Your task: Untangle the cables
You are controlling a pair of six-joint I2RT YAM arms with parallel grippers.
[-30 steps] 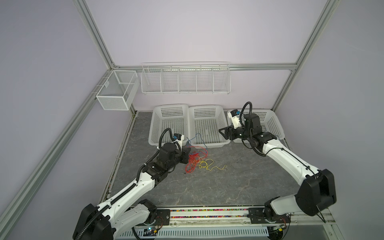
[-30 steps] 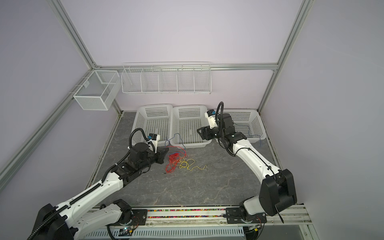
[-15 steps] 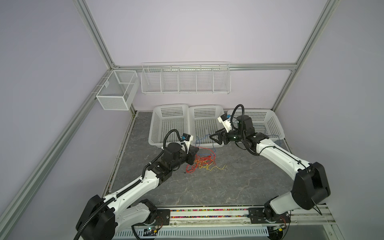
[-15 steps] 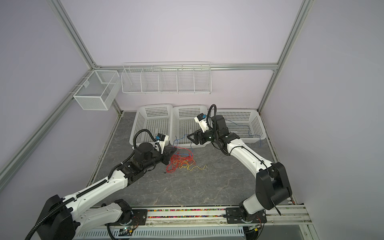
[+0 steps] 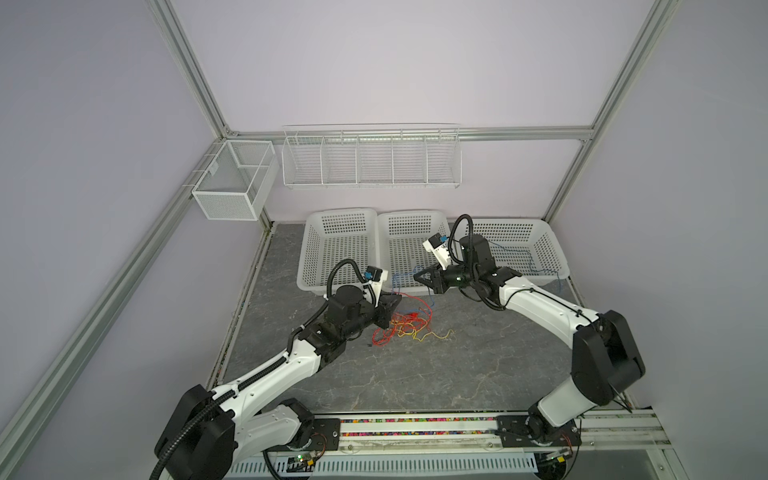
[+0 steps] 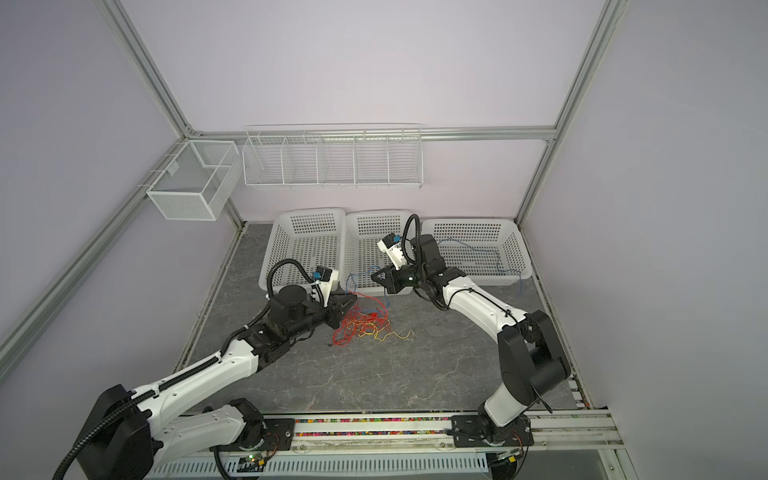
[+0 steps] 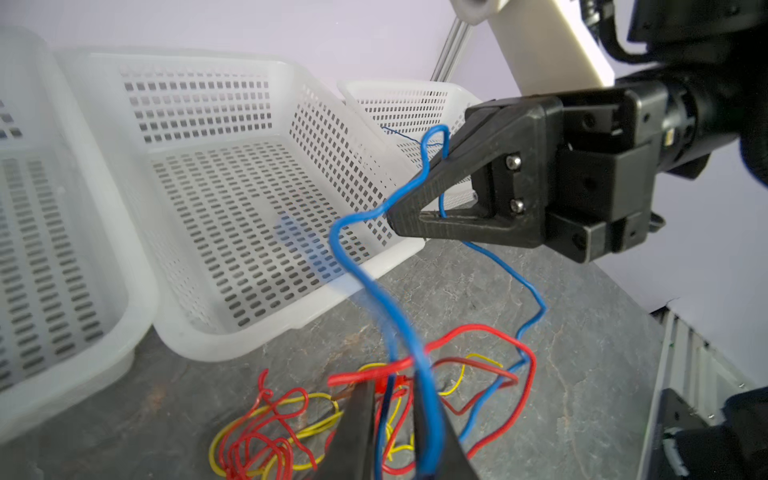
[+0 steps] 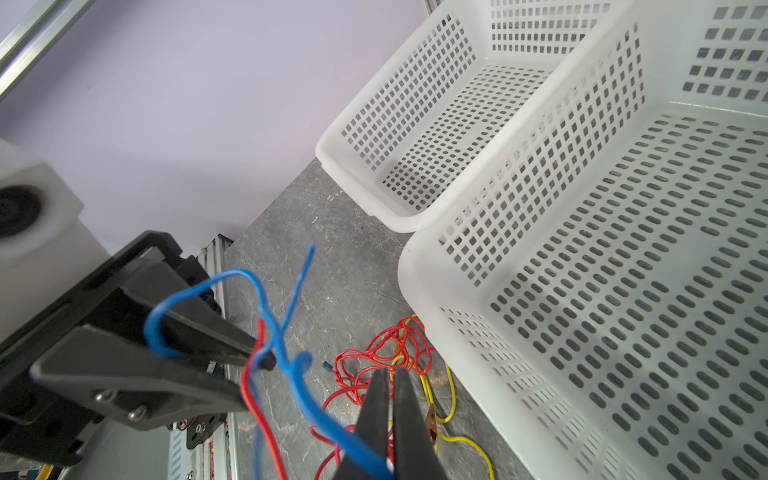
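Cables: red-yellow tangle (image 5: 401,330) on the desk (image 5: 415,374) before the middle basket (image 5: 409,216); blue cable (image 7: 334,245) rises from it.
Right claw (image 7: 397,219): clenched on the blue cable.
Left claw (image 7: 392,392): partly parted beside the tangle, blue cable running between its fingers.

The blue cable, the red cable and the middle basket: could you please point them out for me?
blue cable (image 7: 332,239), left wrist view, on its raised bend.
red cable (image 7: 478,327), left wrist view, on the top of its big loop.
middle basket (image 5: 409,226), in a top view, on its far wall.
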